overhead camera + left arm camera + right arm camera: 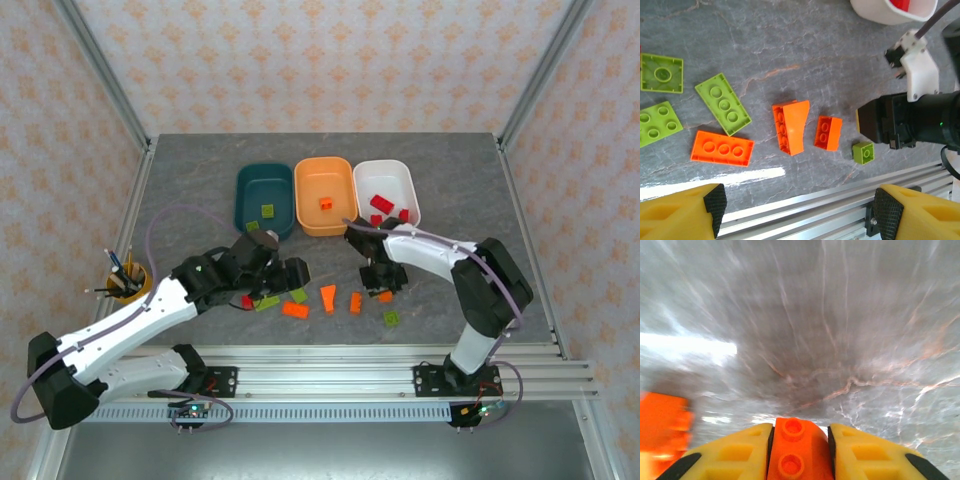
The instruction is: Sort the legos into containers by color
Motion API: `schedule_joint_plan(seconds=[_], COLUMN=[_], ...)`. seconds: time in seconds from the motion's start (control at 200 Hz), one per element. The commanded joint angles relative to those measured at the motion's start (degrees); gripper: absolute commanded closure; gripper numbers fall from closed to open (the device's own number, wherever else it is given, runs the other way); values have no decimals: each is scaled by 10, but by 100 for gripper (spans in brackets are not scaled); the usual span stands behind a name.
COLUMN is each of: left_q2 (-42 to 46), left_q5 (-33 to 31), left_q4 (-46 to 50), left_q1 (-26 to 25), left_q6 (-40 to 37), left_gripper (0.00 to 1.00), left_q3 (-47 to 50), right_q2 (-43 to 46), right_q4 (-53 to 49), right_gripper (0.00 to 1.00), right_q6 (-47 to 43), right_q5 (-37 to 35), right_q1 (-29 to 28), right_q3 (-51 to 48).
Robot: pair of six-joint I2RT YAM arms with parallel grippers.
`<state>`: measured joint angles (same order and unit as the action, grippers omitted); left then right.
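Grey marbled table [190, 190] is stretching out before us, with patterned walls rising around it. We are pinching an orange brick [795, 452] in our right gripper [799, 435], its yellow fingers [740, 452] pressing both sides. We cannot tell whether the brick is clear of the table. Another orange piece [662, 425] is blurring at the left of that wrist view.

We are holding our left gripper [797, 210] with its fingers [680, 210] spread wide and nothing between them. Loose legos are lying beyond it: an orange plate [721, 148], a green plate [722, 103] just beside it, an orange wedge [792, 126], an orange block [828, 132] next to the wedge, and a green cube [863, 152] near the right arm's black wrist.

From above, a red brick [246, 301] is sitting by our left gripper. Farther back, three tubs are standing side by side. The teal tub [255, 188] is holding a green piece [267, 209], the orange tub [325, 180] an orange one, and the white tub [385, 175] red ones. A pen cup [125, 282] is standing near the table's left edge.
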<state>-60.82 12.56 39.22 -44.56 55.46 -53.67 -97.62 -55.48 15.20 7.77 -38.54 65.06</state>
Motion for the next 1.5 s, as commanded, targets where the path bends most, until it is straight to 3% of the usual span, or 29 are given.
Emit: schedule_joint_plan(seconds=[0.0, 0.325, 0.605, 0.796, 1.341, 1.496], left_q2=[-17, -107, -162, -174, -188, -184], left_q5=[-24, 22, 36, 46, 61, 61], left_q4=[9, 11, 6, 1, 1, -3], left_q1=[24, 157, 202, 209, 211, 211], left_q6=[-9, -52, -72, -76, -74, -72], left_gripper=[19, 19, 20, 20, 20, 20], left_q3=[-53, -164, -203, -197, -181, -172], right_q2=[14, -184, -370, -421, -497, -497], right_q4=[-25, -57, -101, -108, -90, -88], right_gripper=[70, 70, 71, 71, 66, 57], right_q6=[2, -20, -13, -2, 3, 4], right_q5=[-41, -49, -33, -33, 95, 102], right_q1=[2, 12, 30, 42, 43, 43], right_q3=[105, 434, 645, 666, 731, 728])
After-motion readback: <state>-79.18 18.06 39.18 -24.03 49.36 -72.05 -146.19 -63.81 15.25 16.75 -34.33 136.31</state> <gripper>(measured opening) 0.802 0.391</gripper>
